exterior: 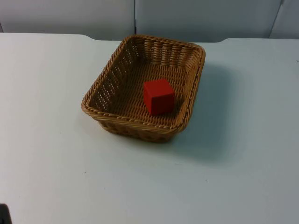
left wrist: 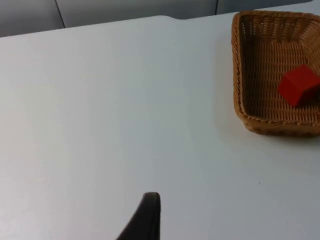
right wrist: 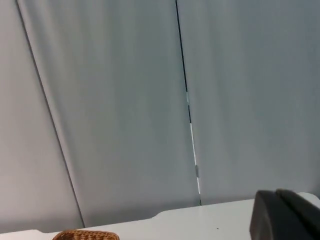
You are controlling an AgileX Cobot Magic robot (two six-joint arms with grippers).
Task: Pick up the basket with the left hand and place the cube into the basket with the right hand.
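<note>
Basket (exterior: pixel 117 84): sitting flat on the white bench (exterior: pixel 51 154), near the grey wall (exterior: pixel 196 16); wicker, rectangular, open side up, with neither hand touching it.
Cube (exterior: pixel 159 96): lying inside the basket on the woven floor, red, resting near the middle, a little toward the right side in the top view; it is showing inside the basket in the left wrist view too.
Left hand (left wrist: pixel 145 220): hanging over bare bench, well apart from the basket; one black fingertip is showing in its wrist view, and the basket with the cube is lying ahead of it and off to its side. Whether its fingers are spread or closed, I cannot tell. It is holding nothing that can be seen.
Right hand (right wrist: pixel 285 215): pointing at the wall rather than down at the bench; a dark fingertip is showing, with the bench edge and a sliver of basket rim beneath its line of sight, well apart from it. Its fingers' spread cannot be told either.
</note>
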